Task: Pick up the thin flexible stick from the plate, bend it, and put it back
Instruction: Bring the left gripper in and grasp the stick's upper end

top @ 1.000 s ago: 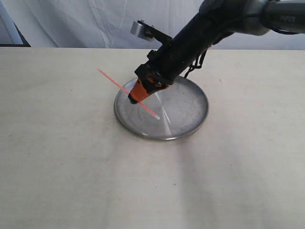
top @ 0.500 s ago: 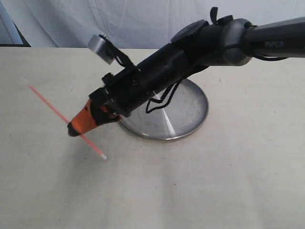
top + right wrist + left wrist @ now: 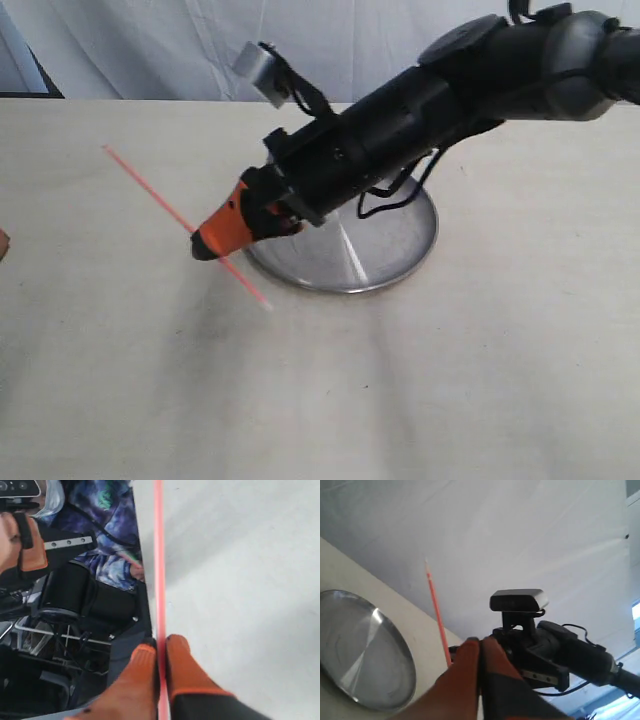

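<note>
The plate (image 3: 395, 255) is shiny metal, smooth like a mirror, with bright streaks of light on it. The counter (image 3: 450, 380) is pale and matt, a bit grainy. The thin flexible stick (image 3: 150, 188) looks like smooth red-orange plastic. The right claw (image 3: 203, 246) has dull, matt orange tips. The arm (image 3: 420, 110) behind it is black and a little glossy. At the back hangs soft white cloth (image 3: 150, 50) with folds.
</note>
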Available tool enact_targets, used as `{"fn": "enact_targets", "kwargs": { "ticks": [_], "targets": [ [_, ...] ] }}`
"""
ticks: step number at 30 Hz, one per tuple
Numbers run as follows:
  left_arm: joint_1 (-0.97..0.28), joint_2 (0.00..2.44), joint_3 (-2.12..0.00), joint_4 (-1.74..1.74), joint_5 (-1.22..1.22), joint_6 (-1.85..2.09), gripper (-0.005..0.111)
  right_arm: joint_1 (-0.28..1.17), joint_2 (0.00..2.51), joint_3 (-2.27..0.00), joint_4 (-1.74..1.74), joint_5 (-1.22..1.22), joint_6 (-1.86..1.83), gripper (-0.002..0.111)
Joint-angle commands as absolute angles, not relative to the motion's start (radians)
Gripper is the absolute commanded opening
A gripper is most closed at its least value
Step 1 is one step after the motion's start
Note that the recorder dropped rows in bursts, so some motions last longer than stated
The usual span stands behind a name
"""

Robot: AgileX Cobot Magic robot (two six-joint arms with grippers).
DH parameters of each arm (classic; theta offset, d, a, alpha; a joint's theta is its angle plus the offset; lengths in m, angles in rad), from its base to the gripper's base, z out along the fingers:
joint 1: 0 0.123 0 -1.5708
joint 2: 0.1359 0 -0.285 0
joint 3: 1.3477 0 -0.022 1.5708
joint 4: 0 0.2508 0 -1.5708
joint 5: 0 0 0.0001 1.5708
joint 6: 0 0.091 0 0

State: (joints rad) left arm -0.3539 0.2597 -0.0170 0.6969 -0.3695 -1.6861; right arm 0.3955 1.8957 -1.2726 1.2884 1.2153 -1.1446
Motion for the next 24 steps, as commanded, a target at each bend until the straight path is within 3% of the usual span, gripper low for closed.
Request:
{"fn": "enact_targets", "kwargs": {
  "ticks": [1, 4, 7, 16, 24],
  "targets": [
    [-0.362, 0.488, -0.128, 0.885, -0.547, -1.704, 0.000, 0.349, 1.796, -1.130, 1.315, 1.221, -1.219, -0.001],
    [-0.362, 0.653, -0.241, 1.105, -0.693, -1.710, 0.001, 0.349, 1.753, -1.072, 1.333, 1.221, -1.237, -0.001],
    [-0.362, 0.809, -0.348, 1.259, -0.729, -1.731, 0.010, 0.349, 1.716, -1.031, 1.334, 1.221, -1.242, -0.001],
    [-0.362, 1.026, -0.403, 1.338, -0.673, -1.985, 0.062, 0.349, 1.619, -1.012, 1.282, 1.139, -1.228, -0.001],
    [-0.362, 1.032, -0.403, 1.082, -0.729, -1.972, 0.061, 0.349, 1.617, -1.012, 1.320, 1.139, -1.192, -0.001]
  ]
}}
